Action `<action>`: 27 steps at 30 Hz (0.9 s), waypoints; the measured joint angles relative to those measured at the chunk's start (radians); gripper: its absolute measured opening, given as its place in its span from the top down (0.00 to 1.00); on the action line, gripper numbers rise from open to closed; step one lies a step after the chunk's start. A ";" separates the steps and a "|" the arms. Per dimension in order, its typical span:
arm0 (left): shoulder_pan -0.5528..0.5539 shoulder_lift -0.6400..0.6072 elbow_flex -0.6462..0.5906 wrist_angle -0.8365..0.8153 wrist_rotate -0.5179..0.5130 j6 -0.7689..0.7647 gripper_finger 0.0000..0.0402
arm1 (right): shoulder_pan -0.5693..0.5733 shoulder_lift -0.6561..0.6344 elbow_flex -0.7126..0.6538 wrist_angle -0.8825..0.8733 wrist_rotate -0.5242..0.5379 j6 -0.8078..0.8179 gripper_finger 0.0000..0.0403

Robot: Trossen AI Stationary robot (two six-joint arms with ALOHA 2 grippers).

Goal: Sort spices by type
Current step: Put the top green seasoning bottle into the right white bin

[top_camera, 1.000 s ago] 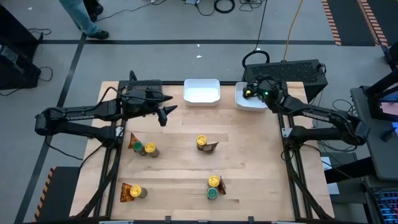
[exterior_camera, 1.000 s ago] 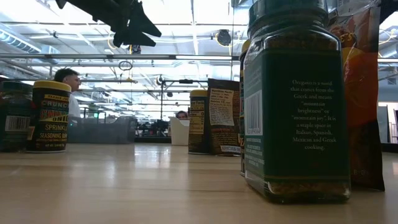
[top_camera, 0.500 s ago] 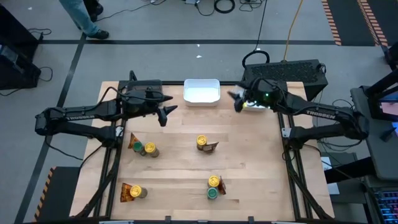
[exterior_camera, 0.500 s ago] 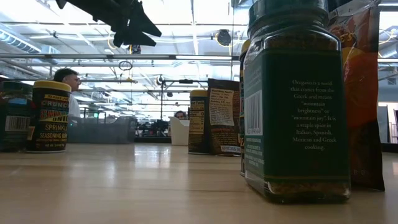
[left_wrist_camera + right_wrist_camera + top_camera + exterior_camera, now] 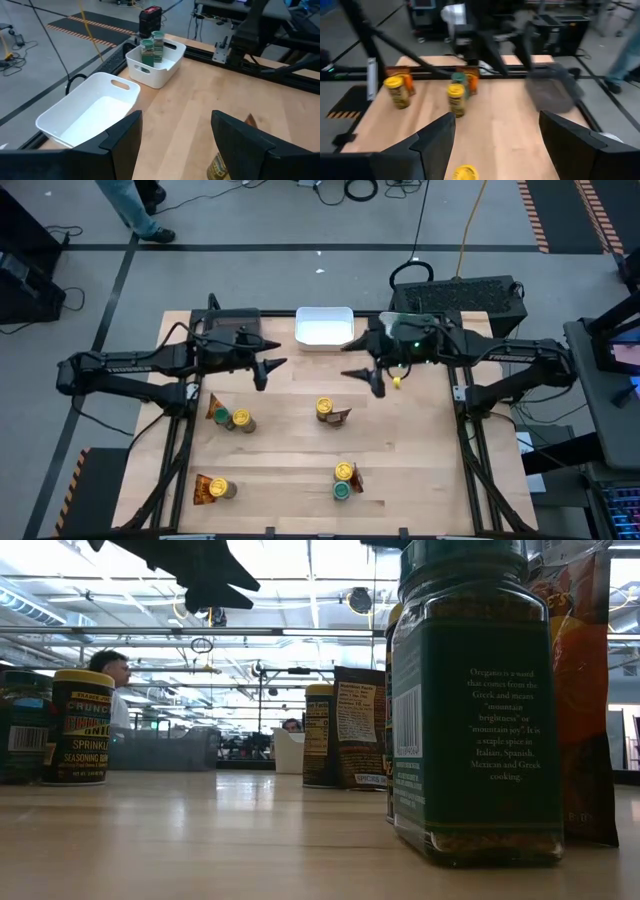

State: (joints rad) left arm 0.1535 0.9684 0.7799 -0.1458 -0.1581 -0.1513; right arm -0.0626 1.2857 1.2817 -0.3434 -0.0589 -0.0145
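Spices stand in clusters on the wooden table. A green-lidded jar (image 5: 222,416), a yellow-lidded jar (image 5: 241,420) and a packet (image 5: 212,408) are at the left. Another yellow-lidded jar (image 5: 325,408) stands with a packet (image 5: 343,416) in the middle. Further jars and packets (image 5: 344,480) (image 5: 213,489) are near the front edge. Two green-lidded jars (image 5: 152,46) stand in the far right white tray (image 5: 167,67). My left gripper (image 5: 272,373) hovers open at the far left. My right gripper (image 5: 362,380) hovers open above the far middle, pointing toward the table's left.
An empty white tray (image 5: 324,327) sits at the far edge between the arms. A grey tray (image 5: 165,750) stands at the far left, under the left arm. The wood between the clusters is bare. A person (image 5: 108,670) shows in the room beyond the table.
My right gripper has come up out of the far right tray and swung toward the table's middle. It has tipped from pointing down to nearly level, and its fingers have stayed open with nothing between them.
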 joint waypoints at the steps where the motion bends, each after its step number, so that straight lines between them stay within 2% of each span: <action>1: -0.005 0.000 0.000 -0.001 0.000 0.000 0.40 | 0.018 0.023 0.030 -0.011 0.000 -0.007 0.33; 7: -0.034 0.000 0.000 -0.043 0.024 0.006 0.40 | 0.114 0.157 0.185 -0.085 0.000 -0.030 0.33; 11: -0.061 0.001 0.027 -0.122 0.116 0.001 0.40 | 0.159 0.227 0.237 -0.114 0.002 -0.029 0.33; 14: -0.106 0.000 0.121 -0.315 0.146 0.026 0.40 | 0.176 0.258 0.245 -0.097 0.009 -0.002 0.33; 22: -0.218 0.000 0.389 -0.837 0.132 0.082 0.40 | 0.196 0.327 0.246 -0.005 0.042 0.079 0.33; 27: -0.244 0.000 0.430 -1.069 0.133 0.063 0.40 | 0.202 0.347 0.246 0.046 0.037 0.049 0.33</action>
State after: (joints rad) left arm -0.0910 0.9681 1.2100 -1.2151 -0.0250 -0.0879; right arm 0.1394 1.6324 1.5280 -0.2977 -0.0215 0.0345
